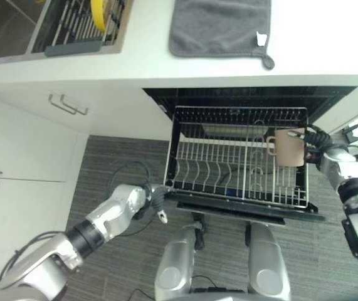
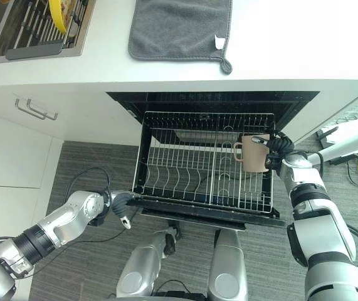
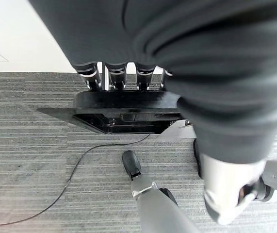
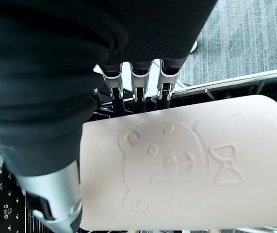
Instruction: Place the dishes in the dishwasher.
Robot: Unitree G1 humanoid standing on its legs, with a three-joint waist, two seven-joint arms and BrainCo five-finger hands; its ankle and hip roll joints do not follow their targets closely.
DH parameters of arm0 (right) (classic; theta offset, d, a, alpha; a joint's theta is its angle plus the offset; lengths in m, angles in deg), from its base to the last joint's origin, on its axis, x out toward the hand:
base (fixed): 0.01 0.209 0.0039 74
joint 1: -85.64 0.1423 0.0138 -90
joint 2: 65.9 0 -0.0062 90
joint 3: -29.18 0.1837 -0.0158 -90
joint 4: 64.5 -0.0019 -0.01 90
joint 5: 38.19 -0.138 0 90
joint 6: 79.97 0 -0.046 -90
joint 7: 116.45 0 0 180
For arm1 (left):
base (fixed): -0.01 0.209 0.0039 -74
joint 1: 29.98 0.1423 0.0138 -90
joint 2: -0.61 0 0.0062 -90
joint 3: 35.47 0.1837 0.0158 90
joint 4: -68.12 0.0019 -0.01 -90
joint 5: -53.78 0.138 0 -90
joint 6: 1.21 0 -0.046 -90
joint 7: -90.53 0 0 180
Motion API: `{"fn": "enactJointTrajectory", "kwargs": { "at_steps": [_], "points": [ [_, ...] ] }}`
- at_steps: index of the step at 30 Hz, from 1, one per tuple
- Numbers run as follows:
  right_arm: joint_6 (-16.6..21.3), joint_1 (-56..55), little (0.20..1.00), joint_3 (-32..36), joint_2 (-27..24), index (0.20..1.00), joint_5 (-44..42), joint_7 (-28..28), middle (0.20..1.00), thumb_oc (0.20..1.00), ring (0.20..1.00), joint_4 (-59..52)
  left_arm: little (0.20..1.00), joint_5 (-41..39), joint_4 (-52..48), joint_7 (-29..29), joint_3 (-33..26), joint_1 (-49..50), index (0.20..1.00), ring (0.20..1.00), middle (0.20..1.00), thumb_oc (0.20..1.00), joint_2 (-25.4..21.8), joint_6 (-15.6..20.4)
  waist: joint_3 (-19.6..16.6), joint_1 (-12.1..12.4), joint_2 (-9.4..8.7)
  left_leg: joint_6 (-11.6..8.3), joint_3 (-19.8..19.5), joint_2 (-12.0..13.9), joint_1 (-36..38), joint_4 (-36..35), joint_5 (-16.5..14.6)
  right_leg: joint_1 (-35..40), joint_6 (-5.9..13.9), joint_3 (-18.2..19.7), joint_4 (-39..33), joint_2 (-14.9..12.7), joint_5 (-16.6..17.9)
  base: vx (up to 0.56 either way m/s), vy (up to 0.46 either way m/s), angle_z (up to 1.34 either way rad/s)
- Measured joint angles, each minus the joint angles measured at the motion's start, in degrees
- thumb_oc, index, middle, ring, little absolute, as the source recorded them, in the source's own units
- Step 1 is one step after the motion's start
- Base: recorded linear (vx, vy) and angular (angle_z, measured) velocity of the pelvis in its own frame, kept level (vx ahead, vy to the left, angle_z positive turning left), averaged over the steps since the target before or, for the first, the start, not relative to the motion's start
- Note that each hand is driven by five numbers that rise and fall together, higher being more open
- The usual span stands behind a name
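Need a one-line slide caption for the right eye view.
Right hand is open beside a beige mug in the pulled-out dishwasher rack; left hand rests at the rack's front edge.

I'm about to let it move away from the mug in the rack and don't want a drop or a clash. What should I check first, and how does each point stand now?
1. Grip: right hand open beside the pink mug, thumb at its side in the right wrist view: ok.
2. Mug position: resting in the right end of the dish rack, its handle towards the rack's middle: ok.
3. Rack pulled out of the dishwasher: ok.
4. Spot under the mug free of dishes: cannot tell, the mug hides it.
5. Left hand at the rack's front left corner, away from the mug: ok.
6. Left hand's hold on the black front edge: cannot tell.
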Motion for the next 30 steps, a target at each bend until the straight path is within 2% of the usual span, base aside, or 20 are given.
{"fn": "enactJointTrajectory", "kwargs": {
  "at_steps": [2,3,6,7,8,10,12,14,16,17,19,21,24,26,28,30],
  "points": [
    [-0.01,-0.76,1.0,0.46,-0.54,1.0,-0.02,1.6,1.0,1.0,1.0,-1.83,1.0,-3.31,-1.25,-3.09,-2.28,2.09,1.0,1.0,1.0,1.0,-1.08,1.13,0.0,0.04,0.0,0.01,-0.01,0.0,0.01,-0.02,0.01,0.05,0.44,-0.01,-0.07,0.03,0.29,0.0,0.0,0.0],
    [0.0,-2.07,1.0,1.91,-1.06,1.0,-0.11,4.05,1.0,1.0,1.0,-5.23,1.0,-6.66,-3.04,-6.77,-4.54,5.13,1.0,1.0,1.0,1.0,-2.23,2.53,0.0,0.01,-0.01,0.03,-0.02,0.0,0.04,-0.06,-0.01,0.24,0.79,-0.03,-0.25,0.06,0.54,0.01,-0.052,0.04],
    [1.46,-14.11,1.0,7.96,-2.72,1.0,-5.38,10.64,1.0,1.0,1.0,-24.68,1.0,-14.32,-9.71,-14.42,-13.35,12.98,1.0,1.0,1.0,1.0,-3.69,8.65,0.11,0.26,-0.31,0.04,-0.38,0.08,0.59,-0.08,-0.17,1.41,0.81,-0.58,-0.86,0.22,0.55,0.0,-0.063,0.08],
    [1.83,-17.11,1.0,9.39,-2.68,1.0,-5.93,12.73,1.0,1.0,1.0,-27.38,1.0,-16.39,-10.53,-16.56,-14.84,14.42,1.0,1.0,1.0,1.0,-3.87,10.53,0.12,0.61,-0.43,0.07,-0.34,0.07,1.14,-0.09,-0.35,1.94,0.82,-0.53,-0.92,0.22,0.53,0.01,-0.086,0.04],
    [2.49,-22.96,1.0,12.27,-2.07,1.0,-6.24,15.49,1.0,1.0,1.0,-33.22,1.0,-20.15,-11.89,-18.9,-18.61,16.58,1.0,1.0,1.0,1.0,-3.91,13.61,0.12,0.92,-1.0,0.11,-0.38,0.06,1.32,-0.12,-0.42,2.23,0.85,-0.56,-1.11,0.23,0.52,0.01,-0.067,0.0],
    [4.52,-34.47,1.0,17.01,3.42,1.0,-6.21,19.27,1.0,1.0,1.0,-45.88,1.0,-25.82,-15.24,-23.46,-26.83,18.73,1.0,1.0,1.0,1.0,-3.52,18.53,0.0,1.23,-3.52,0.12,-0.54,0.34,1.72,-0.26,-0.43,2.85,0.85,-0.71,-1.83,0.53,0.51,0.02,-0.054,-0.03],
    [5.06,-37.67,1.0,17.68,7.38,1.0,-6.12,20.95,1.0,1.0,1.0,-49.58,1.0,-28.7,-14.95,-26.56,-29.67,17.31,1.0,1.0,1.0,1.0,-1.96,21.29,-0.45,0.26,-5.72,-0.06,-0.28,0.57,2.24,-0.24,-1.26,3.63,0.62,-0.55,-2.23,0.72,-0.02,0.01,-0.044,-0.06],
    [6.61,-47.65,1.0,18.56,14.89,1.0,-4.98,20.51,1.0,1.0,1.0,-62.46,1.0,-29.47,-14.39,-30.56,-36.2,17.95,1.0,1.0,1.0,1.0,7.39,28.17,-2.15,-0.62,-9.07,-0.1,-0.04,0.98,2.25,-0.34,-1.42,3.7,0.67,-0.46,-3.06,1.06,-0.07,0.01,-0.004,-0.03],
    [6.71,-51.04,1.0,19.53,18.59,1.0,-3.14,19.3,1.0,1.0,1.0,-65.24,1.0,-29.46,-14.36,-32.59,-38.78,19.15,1.0,1.0,1.0,1.0,10.75,31.91,-3.38,-1.93,-11.33,-0.16,0.03,1.19,3.13,-0.59,-1.48,4.89,0.67,-0.57,-3.84,1.31,0.09,0.05,0.009,-0.03],
    [6.73,-51.94,1.0,20.29,19.13,1.0,-2.97,18.89,1.0,1.0,1.0,-65.39,1.0,-29.48,-14.4,-33.06,-40.61,19.72,1.0,1.0,1.0,1.0,11.9,33.74,-3.73,-2.16,-11.79,-0.28,0.21,1.18,4.26,-1.35,-1.6,6.1,0.71,-0.48,-4.46,1.35,0.21,0.08,0.037,-0.04],
    [6.74,-53.79,1.0,22.58,19.08,1.0,-1.49,17.77,1.0,1.0,1.0,-65.85,1.0,-31.86,-15.47,-34.02,-44.95,22.08,1.0,1.0,1.0,1.0,12.71,38.02,-5.87,-2.52,-12.18,-0.41,0.62,1.03,6.4,-3.41,-1.63,8.31,1.13,-0.49,-7.0,1.33,0.61,0.07,0.096,-0.04],
    [6.84,-55.18,1.0,24.25,19.1,1.0,0.25,15.78,1.0,1.0,1.0,-69.9,1.0,-35.14,-18.79,-34.54,-49.15,26.17,1.0,1.0,1.0,1.0,16.54,41.37,-8.19,-2.45,-12.1,-0.31,1.26,0.68,9.64,-5.78,-1.5,12.15,1.69,-0.5,-10.45,1.22,2.4,0.04,0.183,-0.04],
    [9.27,-54.77,1.0,20.7,16.57,1.0,5.92,11.07,1.0,1.0,1.0,-76.13,1.0,-36.51,-21.24,-35.01,-48.9,26.59,1.0,1.0,1.0,1.0,17.88,44.38,-12.79,-1.83,-12.01,0.09,1.62,-0.24,11.2,-6.37,-1.51,14.26,2.25,-0.65,-12.72,0.57,2.88,0.04,0.178,-0.01],
    [10.66,-52.94,1.0,19.72,15.54,1.0,7.47,8.72,1.0,1.0,1.0,-76.6,1.0,-36.9,-21.82,-35.02,-48.75,25.65,1.0,1.0,1.0,1.0,17.89,45.33,-13.56,-1.44,-12.16,0.51,1.8,-1.05,11.96,-6.58,-1.86,15.04,2.64,-0.67,-12.96,-0.24,2.96,0.04,0.221,0.03],
    [12.25,-52.77,1.0,20.16,15.26,1.0,7.91,8.62,1.0,1.0,1.0,-76.56,1.0,-36.98,-22.41,-34.98,-48.76,25.64,1.0,1.0,1.0,1.0,17.55,45.62,-14.52,-1.39,-12.49,0.93,2.03,-2.14,13.42,-7.53,-2.14,16.09,3.04,-0.59,-13.22,-1.16,2.96,0.03,0.237,-0.01],
    [13.98,-53.45,1.0,23.12,15.26,1.0,7.65,8.76,1.0,1.0,1.0,-79.63,1.0,-38.46,-22.49,-34.15,-48.93,24.37,1.0,1.0,1.0,1.0,17.03,45.51,-14.77,-1.64,-12.69,2.15,3.15,-3.29,15.43,-8.81,-3.31,16.68,4.43,-0.44,-11.57,-2.78,3.56,0.0,0.254,-0.17]
  ]
}}
